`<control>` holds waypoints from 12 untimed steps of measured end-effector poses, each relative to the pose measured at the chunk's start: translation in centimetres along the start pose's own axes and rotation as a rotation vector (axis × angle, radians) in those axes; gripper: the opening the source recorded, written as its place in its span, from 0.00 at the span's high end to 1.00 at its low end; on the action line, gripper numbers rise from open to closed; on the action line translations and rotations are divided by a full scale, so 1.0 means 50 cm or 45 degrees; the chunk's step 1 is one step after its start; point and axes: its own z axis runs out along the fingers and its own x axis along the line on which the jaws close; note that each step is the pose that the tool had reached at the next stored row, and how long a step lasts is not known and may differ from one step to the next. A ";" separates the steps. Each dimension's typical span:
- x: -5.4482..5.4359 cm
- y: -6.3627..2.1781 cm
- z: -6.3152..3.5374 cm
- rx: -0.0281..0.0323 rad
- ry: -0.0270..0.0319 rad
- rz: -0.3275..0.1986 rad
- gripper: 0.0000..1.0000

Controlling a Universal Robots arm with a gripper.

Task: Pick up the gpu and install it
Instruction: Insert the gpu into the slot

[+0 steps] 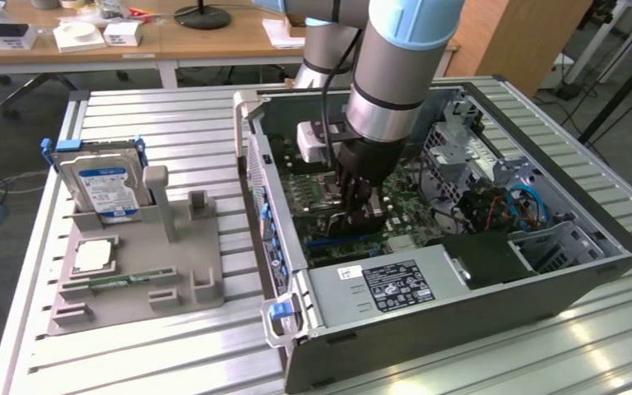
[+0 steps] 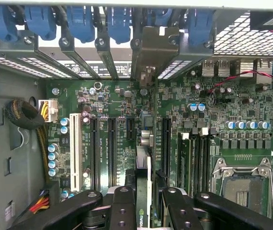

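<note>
My gripper (image 1: 362,216) is down inside the open computer case (image 1: 579,271), just above the green motherboard (image 1: 404,206). In the wrist view the gripper (image 2: 148,189) is shut on the gpu (image 2: 144,167), a thin card seen edge-on between the two black fingers (image 2: 123,206). The card stands upright over the motherboard (image 2: 232,96), between the long black slots (image 2: 111,143). Its metal bracket (image 2: 158,45) reaches up to the row of rear slot covers. In the exterior view the gpu (image 1: 362,226) shows as a dark shape under the fingers.
A grey holder (image 1: 184,271) on the exterior view's left carries a silver hard drive (image 1: 102,185), a square CPU chip (image 1: 95,253) and a memory stick (image 1: 113,281). The power supply (image 1: 404,284) fills the case's near end. Blue latches (image 2: 81,19) line the rear slots. An empty CPU socket (image 2: 244,187) lies nearby.
</note>
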 end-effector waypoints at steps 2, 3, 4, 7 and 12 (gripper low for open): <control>0.000 0.000 0.000 0.0001 -0.0001 0.000 0.74; 0.000 0.000 0.000 0.0002 -0.0003 0.000 0.74; 0.000 0.000 0.000 0.0003 -0.0004 0.000 0.74; 0.000 0.000 0.001 0.0002 -0.0003 0.000 0.74; 0.000 0.000 0.002 0.0001 -0.0001 0.000 0.74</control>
